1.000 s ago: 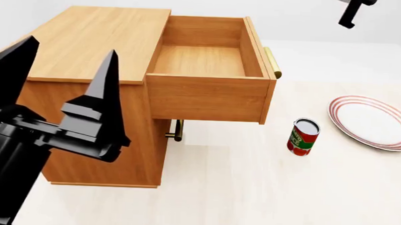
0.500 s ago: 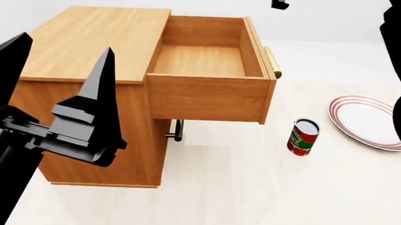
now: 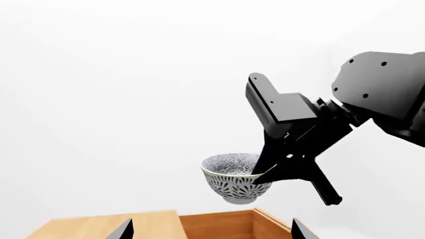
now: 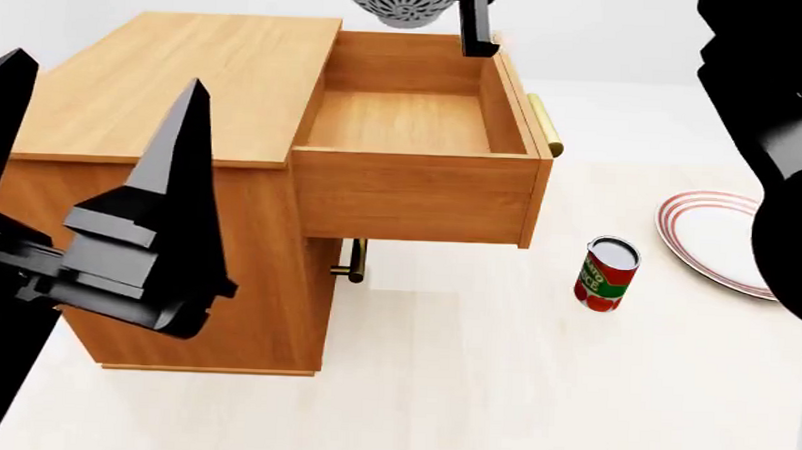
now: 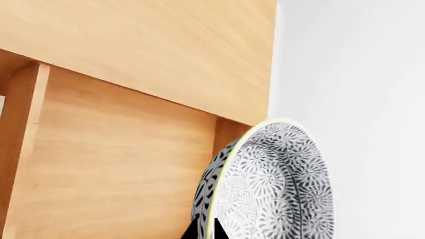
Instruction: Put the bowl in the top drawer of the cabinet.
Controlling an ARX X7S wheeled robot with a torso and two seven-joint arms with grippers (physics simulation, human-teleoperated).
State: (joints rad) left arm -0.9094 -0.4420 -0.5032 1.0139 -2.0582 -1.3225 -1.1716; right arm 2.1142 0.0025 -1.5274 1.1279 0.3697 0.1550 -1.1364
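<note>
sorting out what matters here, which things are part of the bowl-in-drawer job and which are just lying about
Part of the job:
- bowl, held in the right hand
- top drawer, open
- cabinet

Just lying about:
- can
- plate
- left hand, idle

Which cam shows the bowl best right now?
Left wrist view: the whole bowl shows side-on, its rim pinched by the right gripper, high over the top drawer. Head view crops it at the top edge; right wrist view shows only a close-up part.
</note>
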